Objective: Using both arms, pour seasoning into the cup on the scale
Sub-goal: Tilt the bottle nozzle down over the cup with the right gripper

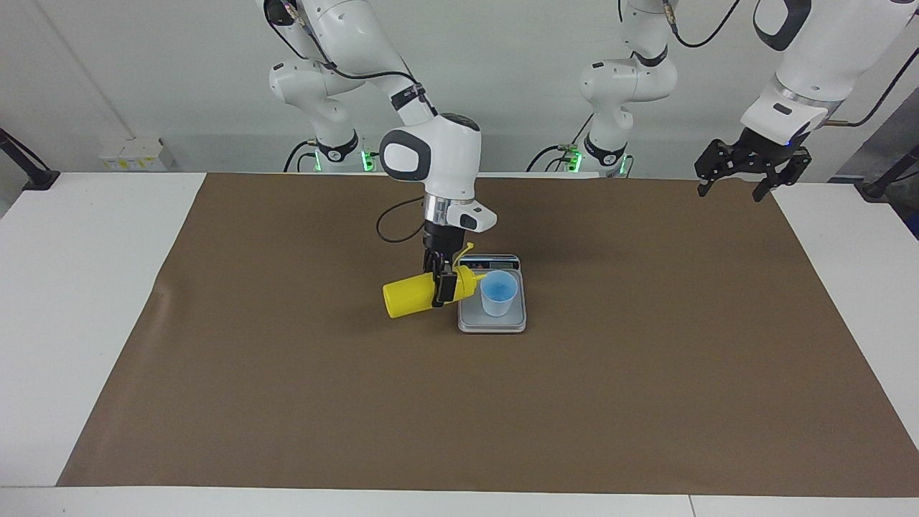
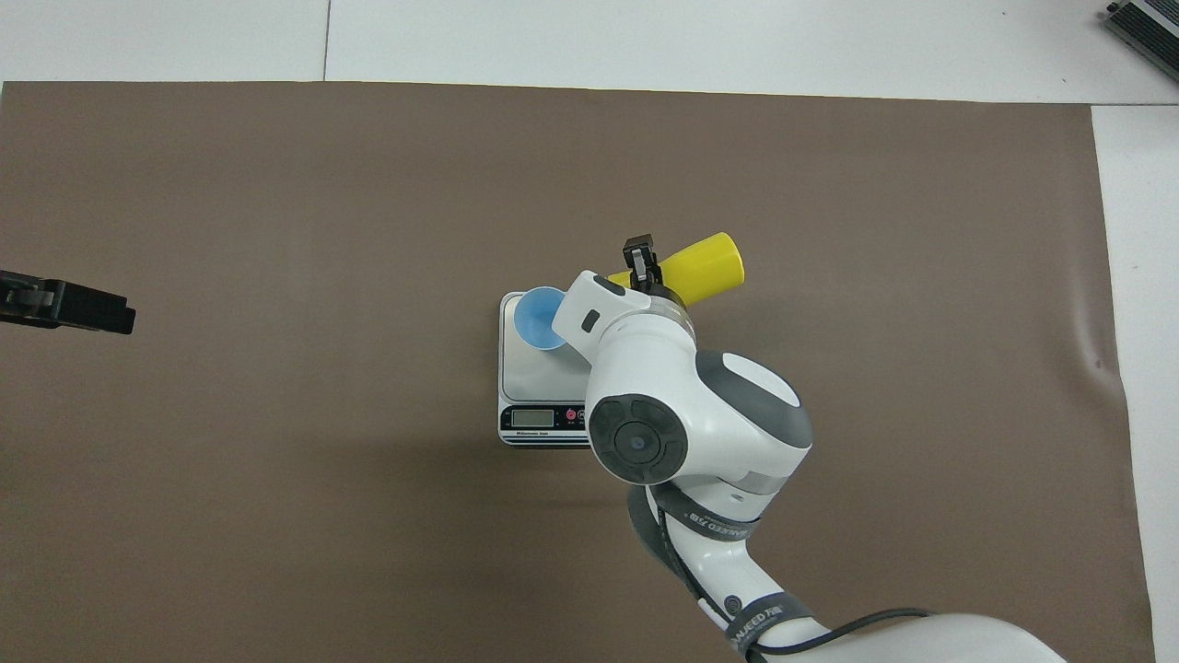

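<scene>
My right gripper [image 1: 443, 286] is shut on the yellow seasoning bottle [image 1: 409, 298] near its nozzle end and holds it about level, well above the mat. The nozzle points at the rim of the light blue cup [image 1: 499, 293], which stands upright on the silver-grey scale [image 1: 495, 322]. In the overhead view the right arm hides the nozzle and part of the cup [image 2: 534, 318]; the bottle's base [image 2: 705, 262] sticks out beside the scale [image 2: 534, 378]. My left gripper [image 1: 739, 188] is open, empty and waits over the mat's corner at the left arm's end [image 2: 69, 306].
A brown mat [image 1: 287, 402] covers most of the white table [image 1: 72, 287]. The scale's display strip [image 2: 543, 419] faces the robots. The right arm's wrist hangs over the scale's edge.
</scene>
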You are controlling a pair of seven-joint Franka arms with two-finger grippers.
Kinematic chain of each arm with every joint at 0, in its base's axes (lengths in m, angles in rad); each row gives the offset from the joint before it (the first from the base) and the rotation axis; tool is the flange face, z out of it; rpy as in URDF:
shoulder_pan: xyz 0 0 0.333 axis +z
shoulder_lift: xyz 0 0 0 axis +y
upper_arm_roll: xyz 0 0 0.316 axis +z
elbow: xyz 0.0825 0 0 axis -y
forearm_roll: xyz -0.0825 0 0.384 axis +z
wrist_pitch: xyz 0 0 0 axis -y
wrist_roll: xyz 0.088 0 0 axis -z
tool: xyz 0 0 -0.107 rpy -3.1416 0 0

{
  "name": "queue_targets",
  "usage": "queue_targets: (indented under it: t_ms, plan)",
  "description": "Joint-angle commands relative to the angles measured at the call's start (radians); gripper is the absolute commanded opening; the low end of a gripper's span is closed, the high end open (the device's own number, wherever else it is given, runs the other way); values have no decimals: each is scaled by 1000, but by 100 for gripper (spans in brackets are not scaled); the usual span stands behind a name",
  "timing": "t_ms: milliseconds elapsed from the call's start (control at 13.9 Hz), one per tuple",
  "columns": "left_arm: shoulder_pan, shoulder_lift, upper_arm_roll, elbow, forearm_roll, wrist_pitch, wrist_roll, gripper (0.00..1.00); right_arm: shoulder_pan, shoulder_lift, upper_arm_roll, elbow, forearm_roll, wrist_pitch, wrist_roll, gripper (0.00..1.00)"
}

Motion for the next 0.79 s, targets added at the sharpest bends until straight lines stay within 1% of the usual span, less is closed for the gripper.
queue_targets:
  t_ms: [0, 144, 359, 574, 718]
  plan:
    - [12, -9, -4, -5, -11, -12, -4, 100, 37, 51, -2, 93, -51, -83, 17, 0]
    - [12, -9, -4, -5, -11, -12, -4, 100, 58, 76, -2, 128, -80, -138, 19, 0]
    - [12, -9, -4, -5, -11, -12, -4, 100, 58, 88, -2, 132, -134, -143, 42, 0]
    - [12, -9, -4, -5, -11, -12, -4, 100, 61, 89, 0, 135, -172, -172, 42, 0]
    - [12, -9, -4, -5, -11, -12, -4, 100, 100, 92, -2, 141, -172, -229, 45, 0]
